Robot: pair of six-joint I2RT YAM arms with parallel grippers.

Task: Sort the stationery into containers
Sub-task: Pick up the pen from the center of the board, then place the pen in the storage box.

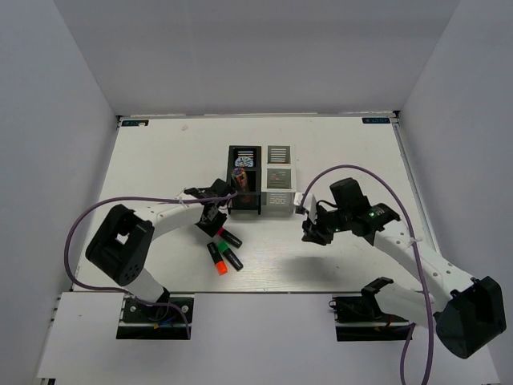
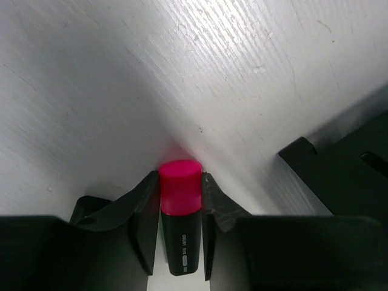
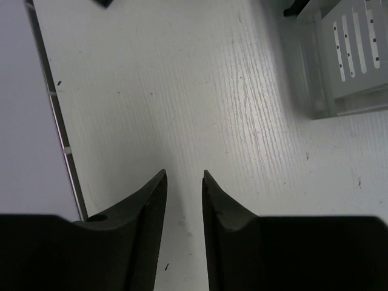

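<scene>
Item: pink highlighter (image 2: pixel 180 200). Stubby matte-black barrel, smooth round pink cap. It sits just beside the black slotted containers (image 1: pixel 244 204), at the white, grained counter (image 2: pixel 182 73).
Your left gripper (image 2: pixel 180 182): black wedge fingers clamped on its sides.
Your right gripper (image 3: pixel 183 179): fingers parted by a narrow gap.

Highlighters (image 1: pixel 227 255) lie just before the bins (image 1: pixel 278 202).

A white table (image 1: pixel 160 160) with fine wood grain is lying under everything, its far corners carrying small blue labels (image 1: pixel 135 123) — one on each side. Plain pale walls (image 1: pixel 256 56) are enclosing it on three sides. A thin metal rail (image 3: pixel 57 115) is running along the table's edge — and a white panel (image 1: pixel 84 329) is sitting at the near left.
</scene>
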